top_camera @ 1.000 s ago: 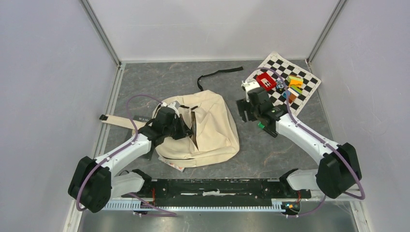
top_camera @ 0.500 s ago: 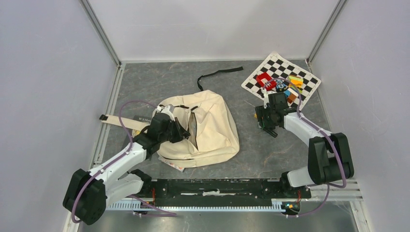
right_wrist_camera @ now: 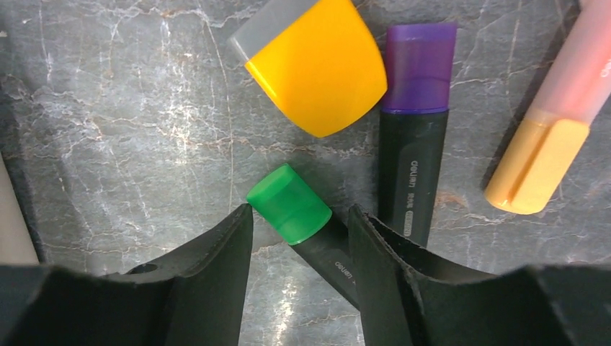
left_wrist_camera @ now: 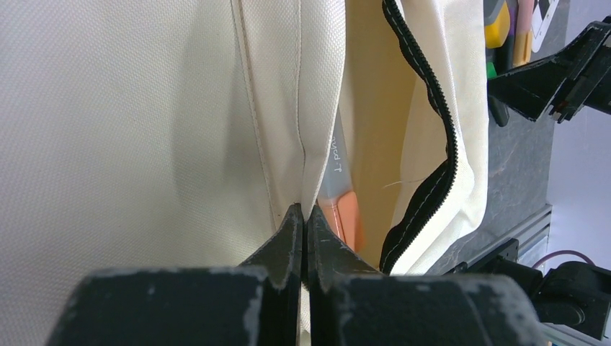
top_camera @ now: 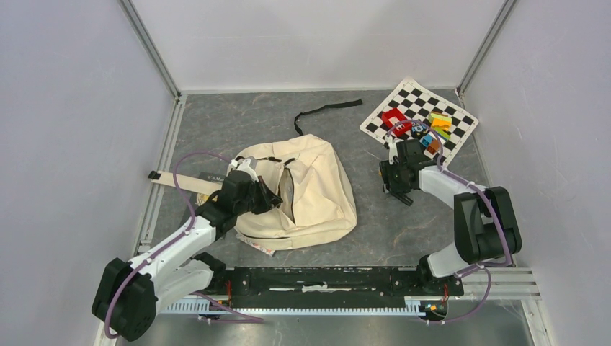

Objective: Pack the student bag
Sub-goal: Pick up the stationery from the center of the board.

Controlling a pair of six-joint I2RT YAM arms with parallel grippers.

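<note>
On the grey tabletop (top_camera: 403, 231) we see the cream student bag (top_camera: 317, 194) lying unzipped, centre-left.
Our left end effector (left_wrist_camera: 303, 210) is clamped on the bag's opening edge; the right end effector (right_wrist_camera: 299, 216) stands parted astride a green-capped highlighter (right_wrist_camera: 290, 204), perhaps touching it.

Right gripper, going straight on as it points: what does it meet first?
Probably the green-capped marker, lying between the open jaws of the right gripper; then the tabletop. Depth is unclear.
</note>
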